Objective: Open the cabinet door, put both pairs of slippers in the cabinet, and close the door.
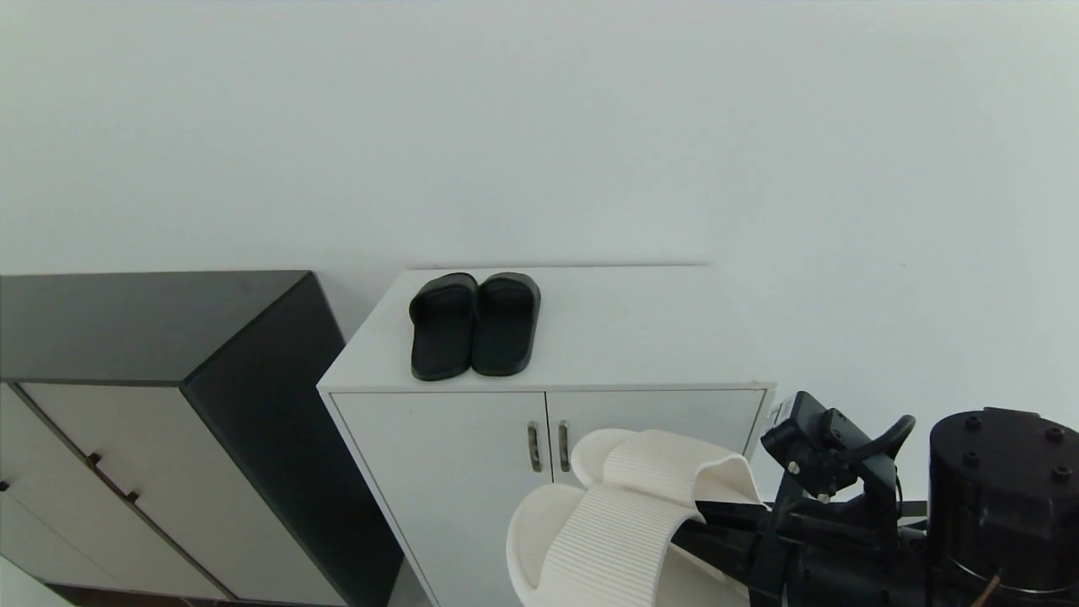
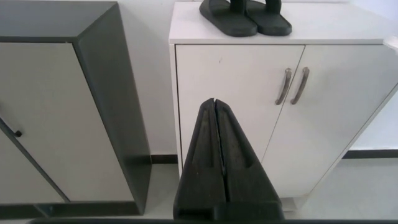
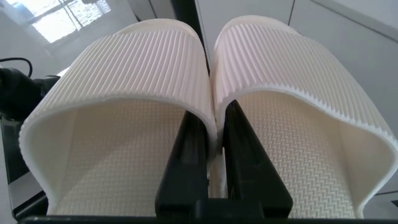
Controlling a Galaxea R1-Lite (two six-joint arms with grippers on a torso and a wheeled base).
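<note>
A white two-door cabinet [image 1: 438, 472] [image 2: 236, 112] stands with both doors shut, its two metal handles [image 1: 548, 445] [image 2: 292, 86] side by side at the middle. A pair of black slippers [image 1: 474, 324] [image 2: 245, 15] lies on its top, toward the left. My right gripper [image 3: 214, 124] is shut on a pair of white ribbed slippers [image 1: 624, 514] [image 3: 205, 118], pinching their inner edges together, held low in front of the right door. My left gripper [image 2: 215, 106] is shut with nothing in it, pointing at the left door, short of it.
A dark cabinet [image 1: 152, 405] [image 2: 68, 106] with pale doors stands left of the white one, a narrow gap between them. A plain white wall runs behind both. Pale floor shows below the cabinets.
</note>
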